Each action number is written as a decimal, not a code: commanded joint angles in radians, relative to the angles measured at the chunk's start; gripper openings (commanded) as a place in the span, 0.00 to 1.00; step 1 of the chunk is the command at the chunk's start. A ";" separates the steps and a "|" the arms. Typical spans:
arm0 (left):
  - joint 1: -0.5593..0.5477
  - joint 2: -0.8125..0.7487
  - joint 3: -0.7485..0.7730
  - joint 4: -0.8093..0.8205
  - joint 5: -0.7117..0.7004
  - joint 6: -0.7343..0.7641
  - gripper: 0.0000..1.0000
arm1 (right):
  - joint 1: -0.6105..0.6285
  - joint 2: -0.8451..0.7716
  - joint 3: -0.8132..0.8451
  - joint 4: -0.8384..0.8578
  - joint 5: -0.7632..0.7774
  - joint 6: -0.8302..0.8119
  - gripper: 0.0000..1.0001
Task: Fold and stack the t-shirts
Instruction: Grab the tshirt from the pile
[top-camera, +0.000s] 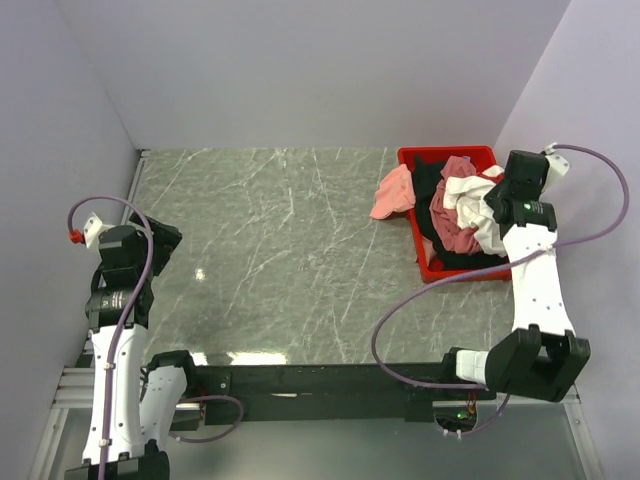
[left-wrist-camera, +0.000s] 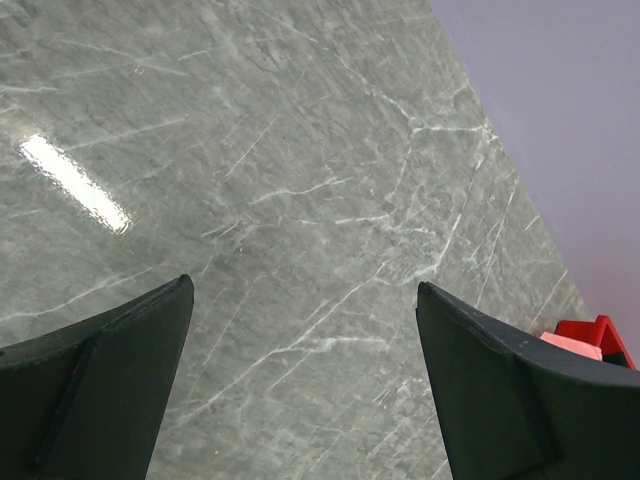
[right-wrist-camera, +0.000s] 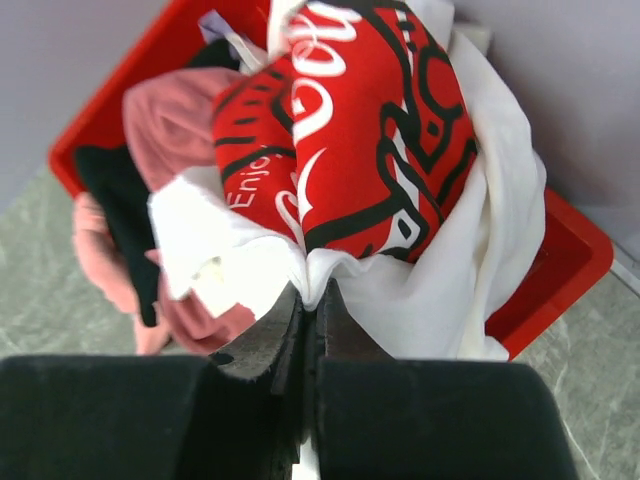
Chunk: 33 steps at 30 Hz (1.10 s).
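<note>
The left claw (left-wrist-camera: 302, 288) is spread above the bench (left-wrist-camera: 300, 150) at 9 o'clock. The right claw (right-wrist-camera: 312, 300) is pinched on a fold of the white tee (right-wrist-camera: 490, 260), heaped in the bin (right-wrist-camera: 570, 262) at 2 o'clock. Light, limp cloth is expected; a shoulder is better gripped. The pinch is shown only by the wrist view.

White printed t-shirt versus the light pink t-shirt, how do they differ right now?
The white printed t-shirt tops the pile in the red bin; the light pink t-shirt spills over the bin's rim toward the table. The right gripper has its jaws shut on the white one; nothing touches the pink one. Both are crumpled, unfolded.
</note>
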 joint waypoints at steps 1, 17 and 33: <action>0.006 0.005 0.003 0.028 0.021 0.006 0.99 | -0.002 -0.072 0.081 0.003 0.023 -0.001 0.01; 0.006 -0.039 -0.002 0.026 0.009 0.011 0.99 | -0.002 -0.044 0.557 -0.071 -0.130 -0.110 0.03; 0.006 -0.018 0.008 0.017 0.012 0.009 0.99 | 0.080 -0.043 0.704 0.089 -0.755 -0.136 0.03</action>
